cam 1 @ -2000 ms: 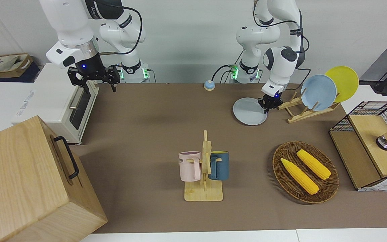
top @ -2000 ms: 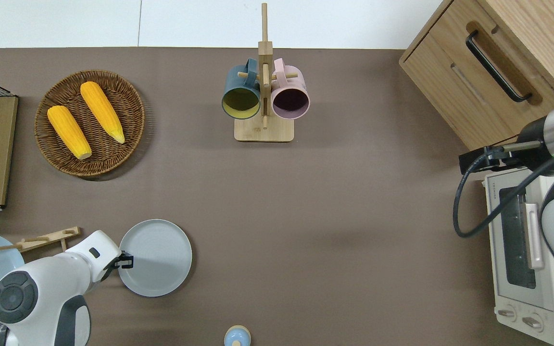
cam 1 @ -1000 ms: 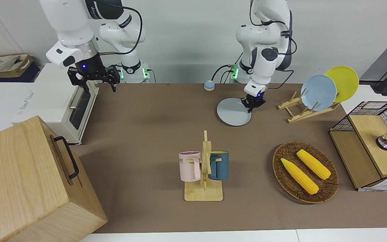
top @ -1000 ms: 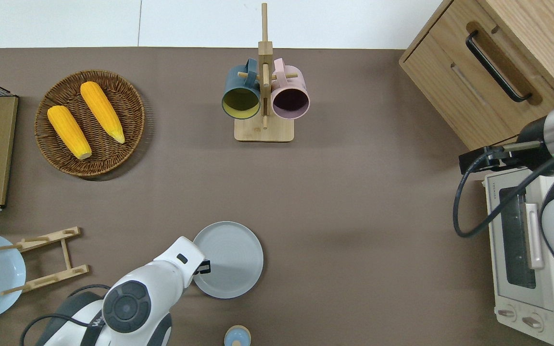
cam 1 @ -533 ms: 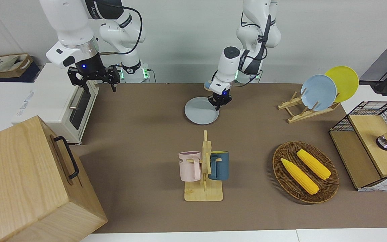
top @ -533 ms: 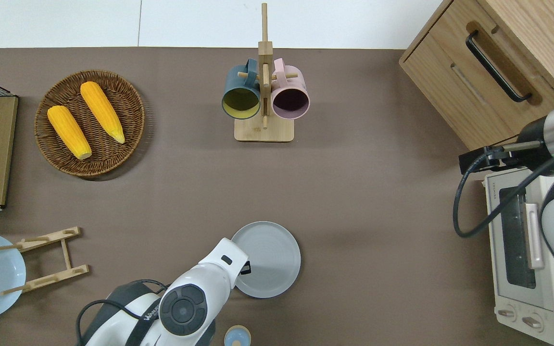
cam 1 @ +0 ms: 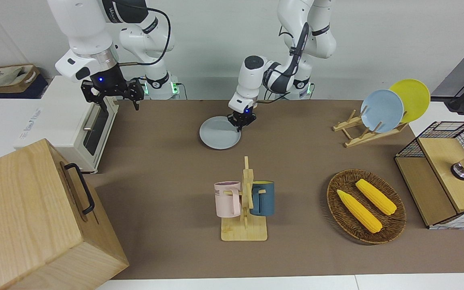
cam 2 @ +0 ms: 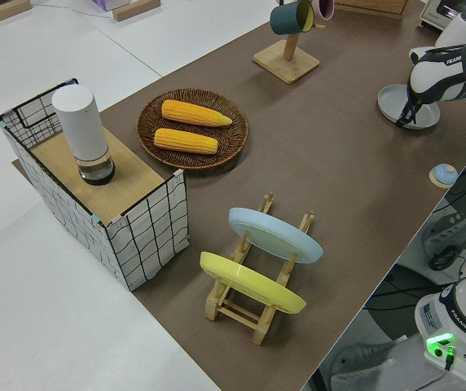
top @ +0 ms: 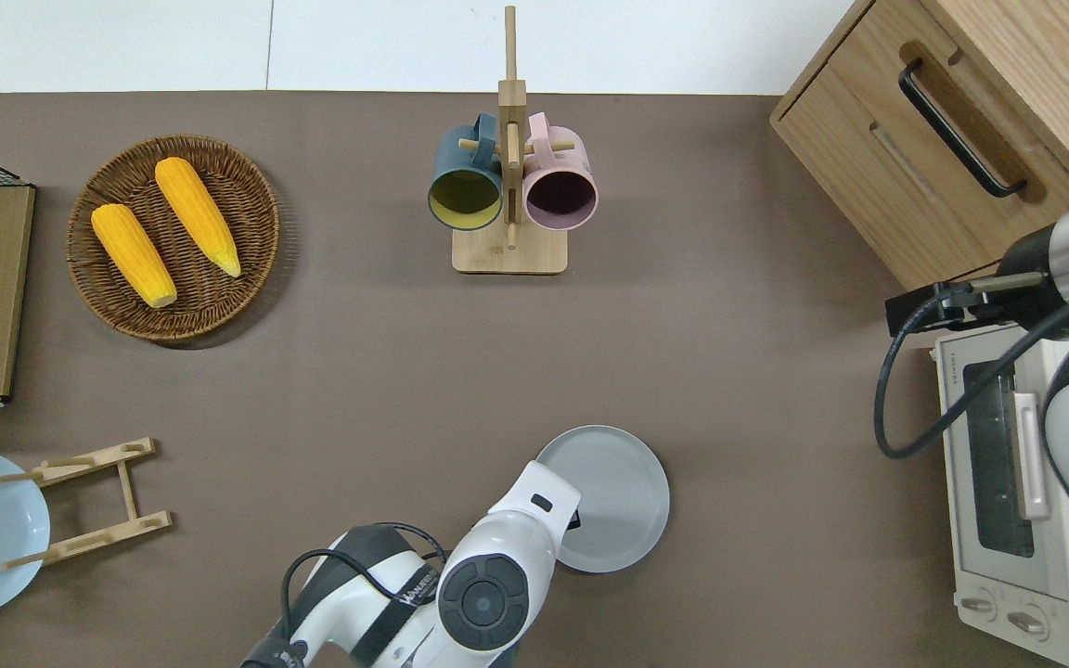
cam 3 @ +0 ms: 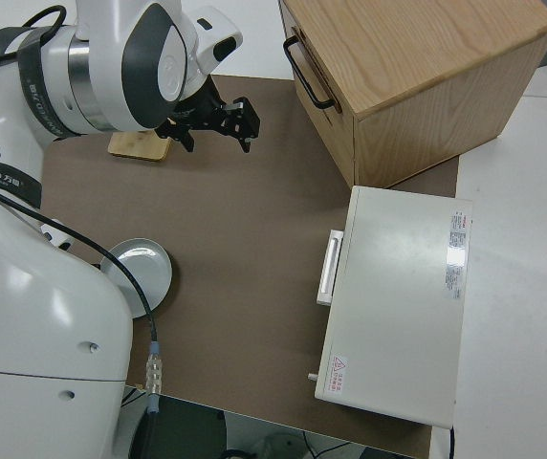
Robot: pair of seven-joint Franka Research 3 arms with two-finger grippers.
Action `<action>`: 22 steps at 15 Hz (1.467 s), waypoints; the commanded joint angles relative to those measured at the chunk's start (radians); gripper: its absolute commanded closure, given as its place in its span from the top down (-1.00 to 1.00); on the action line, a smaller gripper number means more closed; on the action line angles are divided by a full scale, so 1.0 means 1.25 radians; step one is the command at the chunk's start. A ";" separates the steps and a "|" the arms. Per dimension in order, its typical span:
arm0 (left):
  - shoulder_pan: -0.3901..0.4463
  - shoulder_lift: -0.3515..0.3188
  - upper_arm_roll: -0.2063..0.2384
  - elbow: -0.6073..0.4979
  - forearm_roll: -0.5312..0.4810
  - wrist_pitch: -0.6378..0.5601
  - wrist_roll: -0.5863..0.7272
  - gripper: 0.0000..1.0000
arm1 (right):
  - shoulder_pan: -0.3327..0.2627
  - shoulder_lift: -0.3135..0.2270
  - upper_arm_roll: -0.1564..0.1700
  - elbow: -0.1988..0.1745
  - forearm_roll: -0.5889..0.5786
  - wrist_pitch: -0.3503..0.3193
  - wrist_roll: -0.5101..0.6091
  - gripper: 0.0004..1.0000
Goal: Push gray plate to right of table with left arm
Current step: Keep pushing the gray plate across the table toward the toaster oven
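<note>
While the right arm [cam 1: 95,48] sits parked, jaws spread wide, the worktop [cam 1: 167,169] carries the gray plate [cam 1: 219,138] flat, nearer the robots than the mug rack [cam 1: 245,209]. Left gripper [cam 1: 241,122] touches its rim; jaw state: shut on it.

I read "FRANKA" and "MIKA" in black on the left arm's [cam 2: 453,69] white link in the left side view, and "FRANKA EMIKA" on a robot base [cam 2: 461,322] low in that same view. The pink mug [cam 1: 227,199] carries the letters "ME". Print on the toaster oven [cam 3: 403,301] and its red warning sticker is too small for me to read.
</note>
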 commanded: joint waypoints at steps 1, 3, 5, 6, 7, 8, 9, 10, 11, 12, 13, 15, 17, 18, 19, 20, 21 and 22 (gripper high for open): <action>-0.064 0.112 0.001 0.090 0.013 0.010 -0.079 -1.00 | -0.001 -0.005 0.000 0.001 0.006 -0.008 0.003 0.97; -0.082 0.163 0.001 0.145 0.065 0.010 -0.149 -1.00 | -0.001 -0.005 0.000 0.001 0.006 -0.008 0.003 0.97; -0.105 0.217 0.001 0.202 0.127 0.010 -0.240 -1.00 | -0.001 -0.005 0.000 0.001 0.006 -0.008 0.003 0.97; -0.109 0.238 -0.001 0.229 0.151 0.010 -0.269 -1.00 | -0.001 -0.005 0.000 0.001 0.006 -0.008 0.003 0.97; -0.110 0.248 -0.001 0.247 0.161 0.008 -0.279 -1.00 | -0.001 -0.005 0.000 0.002 0.006 -0.008 0.003 0.97; -0.113 0.251 -0.001 0.264 0.160 0.008 -0.283 -1.00 | -0.001 -0.005 0.000 0.002 0.006 -0.008 0.003 0.97; -0.116 0.252 -0.004 0.272 0.161 0.007 -0.289 -1.00 | -0.001 -0.005 0.000 0.001 0.006 -0.008 0.003 0.97; -0.119 0.254 -0.007 0.273 0.160 0.008 -0.290 -1.00 | -0.001 -0.005 0.000 0.001 0.006 -0.008 0.003 0.97; -0.119 0.256 -0.007 0.282 0.160 0.007 -0.292 -1.00 | -0.001 -0.005 0.000 0.001 0.006 -0.008 0.003 0.97; -0.119 0.259 -0.007 0.283 0.160 0.007 -0.292 -1.00 | -0.001 -0.005 0.000 0.001 0.006 -0.008 0.004 0.97; -0.119 0.259 -0.007 0.286 0.160 0.007 -0.292 -0.88 | -0.001 -0.005 0.000 0.001 0.006 -0.008 0.004 0.97; -0.118 0.260 -0.007 0.293 0.154 0.006 -0.290 0.10 | -0.001 -0.005 0.000 0.001 0.006 -0.008 0.004 0.97; -0.116 0.261 -0.006 0.311 0.150 -0.009 -0.292 0.89 | -0.001 -0.005 0.000 0.001 0.006 -0.008 0.004 0.97; -0.113 0.259 -0.007 0.315 0.152 -0.019 -0.292 0.96 | -0.001 -0.005 0.000 0.001 0.006 -0.008 0.003 0.97; -0.109 0.259 -0.007 0.321 0.152 -0.022 -0.292 0.97 | -0.001 -0.005 0.000 0.001 0.006 -0.008 0.003 0.97; -0.109 0.258 -0.007 0.325 0.152 -0.031 -0.290 0.97 | -0.001 -0.005 0.000 0.001 0.006 -0.008 0.003 0.97; -0.108 0.257 -0.007 0.326 0.152 -0.038 -0.289 0.97 | -0.001 -0.005 0.000 0.001 0.006 -0.008 0.003 0.97; -0.108 0.256 -0.007 0.328 0.152 -0.040 -0.289 0.97 | -0.001 -0.005 0.000 0.001 0.006 -0.008 0.003 0.97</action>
